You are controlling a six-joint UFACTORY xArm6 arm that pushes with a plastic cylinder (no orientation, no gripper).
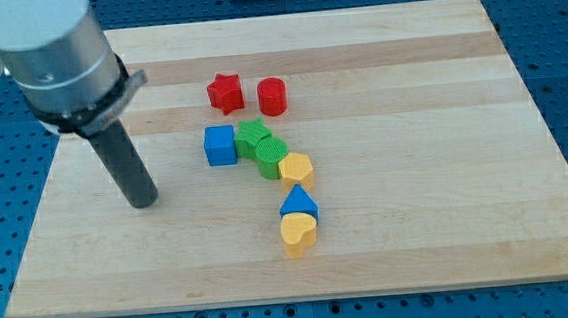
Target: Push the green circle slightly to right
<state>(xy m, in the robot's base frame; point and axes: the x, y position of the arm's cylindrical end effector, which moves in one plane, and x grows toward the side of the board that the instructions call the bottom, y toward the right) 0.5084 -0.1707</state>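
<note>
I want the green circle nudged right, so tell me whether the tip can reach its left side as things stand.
Probably not directly. My tip is well to the view's left, and the blue cube and green star-shaped block crowd the green circle on its upper left; only its lower-left edge looks open.

Two red blocks (224, 93), two green (252, 136), two blue (220, 145), two yellow (295, 167) (eight altogether)

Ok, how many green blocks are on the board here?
2. The green star-like block sits just right of the blue cube; the green circle touches it on its lower right, next to the yellow hexagon. None seem hidden.
</note>
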